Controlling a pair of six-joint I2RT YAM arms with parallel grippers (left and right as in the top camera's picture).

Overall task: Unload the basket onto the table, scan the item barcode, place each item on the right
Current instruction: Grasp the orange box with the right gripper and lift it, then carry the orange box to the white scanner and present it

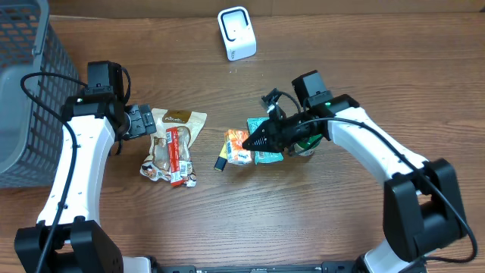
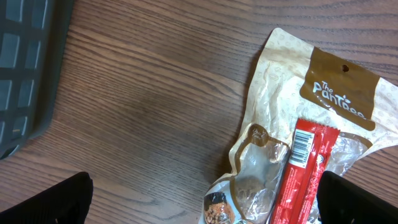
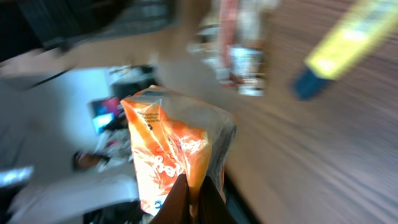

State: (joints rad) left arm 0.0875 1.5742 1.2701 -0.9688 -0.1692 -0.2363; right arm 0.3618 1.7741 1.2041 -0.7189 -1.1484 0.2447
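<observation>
My right gripper [image 1: 251, 142] is shut on the edge of an orange snack packet [image 1: 236, 145], mid-table. The right wrist view is blurred. In it the dark fingertips [image 3: 180, 199] pinch the orange packet [image 3: 165, 152] by its lower edge. The white barcode scanner [image 1: 236, 32] stands at the back of the table, well away from the packet. My left gripper [image 1: 142, 121] is open at the left, its fingers [image 2: 56, 200] wide apart over bare wood and the edge of a beige pouch [image 2: 292, 99]. Nothing is between them.
A red wrapped bar [image 1: 176, 152] lies on the beige pouch [image 1: 176, 125]. A teal packet [image 1: 267, 156] sits under my right arm. A small yellow and dark stick [image 1: 220, 161] lies to the left of the orange packet. A grey basket [image 1: 23, 91] fills the far left.
</observation>
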